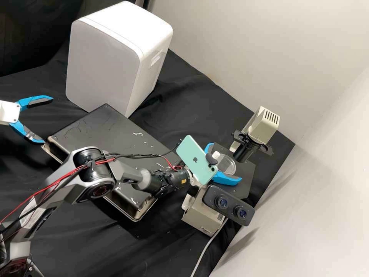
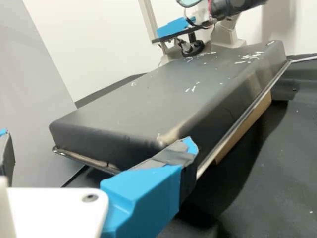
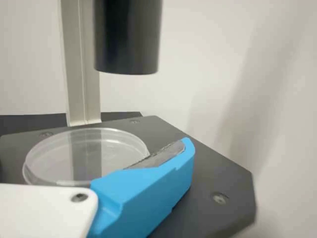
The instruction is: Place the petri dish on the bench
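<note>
A clear petri dish (image 1: 227,164) (image 3: 81,151) lies flat on the black microscope stage (image 1: 246,175) (image 3: 208,173), under the dark objective (image 3: 128,34). My right gripper (image 1: 220,164) is open at the stage with the dish between its blue fingers. One finger (image 3: 148,183) lies right along the dish's rim; whether it touches I cannot tell. My left gripper (image 1: 36,117) hangs open and empty at the bench's far left, beside a black metal slab (image 1: 103,134) (image 2: 163,104); one of its fingers (image 2: 148,191) is in the left wrist view.
The microscope has a grey lamp head (image 1: 262,124) behind the stage and dark eyepieces (image 1: 230,206) in front. A mint phone (image 1: 196,158) rides on the right wrist. A white box (image 1: 117,54) stands at the back. Black cloth (image 1: 115,242) covers the bench.
</note>
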`<move>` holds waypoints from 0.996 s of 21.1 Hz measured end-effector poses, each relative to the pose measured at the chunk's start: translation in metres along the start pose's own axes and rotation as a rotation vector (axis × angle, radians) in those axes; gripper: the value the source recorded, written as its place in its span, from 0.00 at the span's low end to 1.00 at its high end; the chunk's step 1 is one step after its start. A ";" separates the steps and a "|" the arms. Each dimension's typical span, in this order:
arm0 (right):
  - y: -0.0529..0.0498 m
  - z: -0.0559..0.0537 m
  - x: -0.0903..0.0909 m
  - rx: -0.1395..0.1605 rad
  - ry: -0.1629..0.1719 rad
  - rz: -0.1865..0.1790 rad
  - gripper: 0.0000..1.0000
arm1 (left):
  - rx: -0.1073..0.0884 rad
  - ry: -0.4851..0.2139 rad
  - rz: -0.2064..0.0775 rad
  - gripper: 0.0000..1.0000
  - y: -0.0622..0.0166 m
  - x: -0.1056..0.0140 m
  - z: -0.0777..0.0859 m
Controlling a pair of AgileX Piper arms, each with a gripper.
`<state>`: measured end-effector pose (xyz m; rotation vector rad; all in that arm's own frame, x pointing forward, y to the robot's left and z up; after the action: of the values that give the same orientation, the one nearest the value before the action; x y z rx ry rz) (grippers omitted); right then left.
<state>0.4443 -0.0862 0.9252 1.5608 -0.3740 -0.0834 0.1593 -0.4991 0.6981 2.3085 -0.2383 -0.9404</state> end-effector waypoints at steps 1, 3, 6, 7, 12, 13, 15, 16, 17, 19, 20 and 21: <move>-0.001 -0.001 0.003 -0.003 -0.001 -0.003 1.00 | 0.003 -0.003 0.000 1.00 0.0000 0.001 0.001; -0.003 -0.002 0.006 -0.003 0.003 -0.005 1.00 | 0.000 0.002 -0.003 1.00 -0.0005 0.003 0.000; -0.003 -0.004 0.009 -0.003 0.006 -0.004 1.00 | -0.006 0.009 -0.007 1.00 -0.0012 0.004 0.000; -0.003 -0.003 0.009 -0.003 0.003 -0.008 1.00 | -0.007 0.009 -0.009 1.00 -0.0016 0.004 0.000; -0.004 -0.003 0.011 -0.003 0.004 -0.008 1.00 | -0.008 0.009 -0.016 1.00 -0.0030 0.004 0.000; -0.004 -0.003 0.011 -0.001 0.004 -0.008 0.00 | -0.008 0.009 -0.016 1.00 -0.0030 0.004 0.000; -0.004 -0.003 0.011 0.001 0.005 -0.009 0.00 | -0.008 0.009 -0.016 1.00 -0.0030 0.004 0.000; -0.004 -0.003 0.011 0.004 0.006 -0.010 0.00 | -0.008 0.009 -0.016 1.00 -0.0030 0.004 0.000; -0.004 -0.003 0.011 0.004 0.006 -0.011 0.00 | -0.008 0.009 -0.016 1.00 -0.0030 0.004 0.000; -0.005 -0.003 0.011 0.011 0.007 -0.011 0.00 | -0.008 0.009 -0.016 1.00 -0.0030 0.004 0.000; -0.005 -0.003 0.011 0.011 0.007 -0.011 0.00 | -0.008 0.009 -0.016 1.00 -0.0030 0.004 0.000; -0.005 -0.003 0.011 0.009 0.007 -0.012 0.00 | -0.008 0.009 -0.016 1.00 -0.0030 0.004 0.000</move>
<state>0.4560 -0.0868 0.9227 1.5723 -0.3596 -0.0854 0.1618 -0.4985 0.6937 2.3103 -0.2123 -0.9376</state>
